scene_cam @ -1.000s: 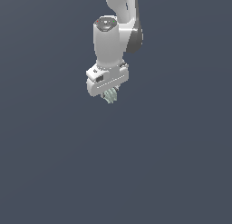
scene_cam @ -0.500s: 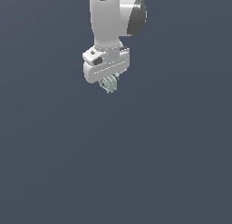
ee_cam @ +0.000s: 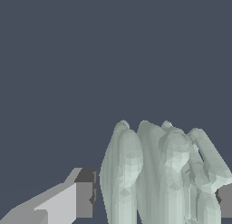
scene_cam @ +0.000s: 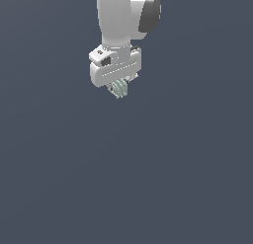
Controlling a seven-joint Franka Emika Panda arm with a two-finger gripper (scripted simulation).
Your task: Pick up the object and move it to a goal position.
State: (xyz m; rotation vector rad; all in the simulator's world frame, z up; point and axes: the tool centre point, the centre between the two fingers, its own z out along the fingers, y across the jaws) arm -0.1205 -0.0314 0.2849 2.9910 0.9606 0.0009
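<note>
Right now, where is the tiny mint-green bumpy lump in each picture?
Exterior view: the pale mint-green ridged lump hangs just under the white gripper block, near the top.
Wrist view: it fills the lower part, beside a grey fingertip.
Shared landmark: the gripper around it.

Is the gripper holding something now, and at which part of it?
Yes. The gripper holds the pale mint-green ridged object, one finger on each of its opposite sides; the ridged end protrudes beyond the fingertips.
</note>
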